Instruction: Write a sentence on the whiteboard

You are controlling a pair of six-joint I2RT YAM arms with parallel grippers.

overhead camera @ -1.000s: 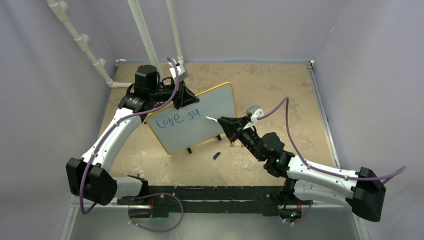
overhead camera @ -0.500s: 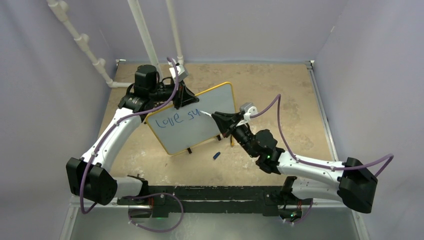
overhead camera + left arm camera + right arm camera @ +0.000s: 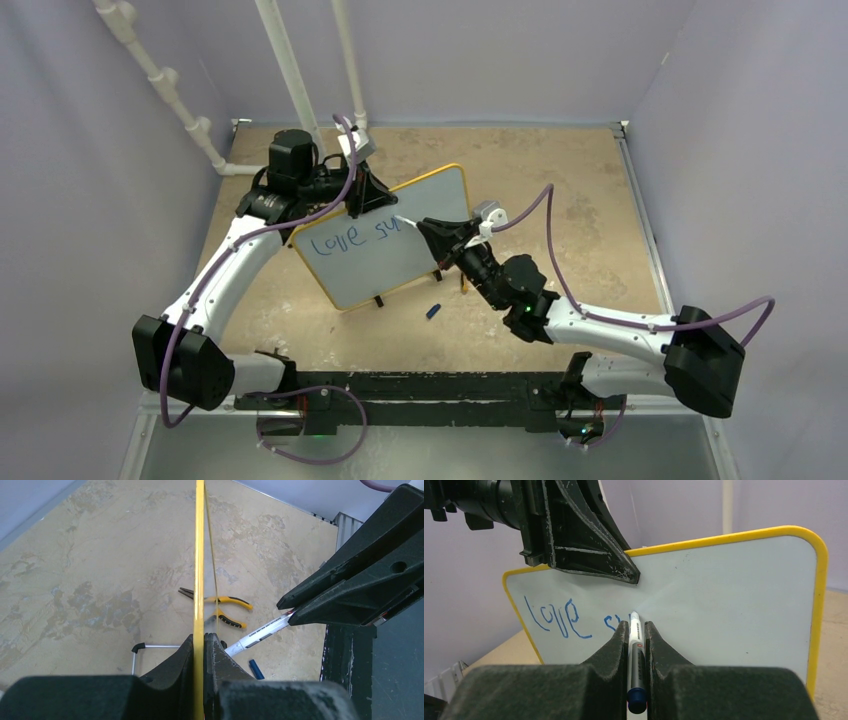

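The right pincer (image 3: 637,630) gripped a white marker with a blue end (image 3: 634,652), its tip touching the yellow-framed pale whiteboard (image 3: 734,590) just ahead. Left of the pincer ran the unfinished blue handwritten sentence (image 3: 558,618): "love" and the start of a second word. Beyond, the left pincer (image 3: 202,647) clamped the board's top edge, steadying it upright. Writing appeared under way; the next stroke likely called for light, even pressure rightward.

Held the left arm (image 3: 225,265) far forward, elbow bent, with the left gripper (image 3: 200,641) pinched tight on the top edge of the whiteboard (image 3: 199,555), one finger on either side. Held the right arm (image 3: 610,332) low and extended, right gripper (image 3: 638,628) closed on a marker (image 3: 633,642), its tip protruding just past the fingertips.
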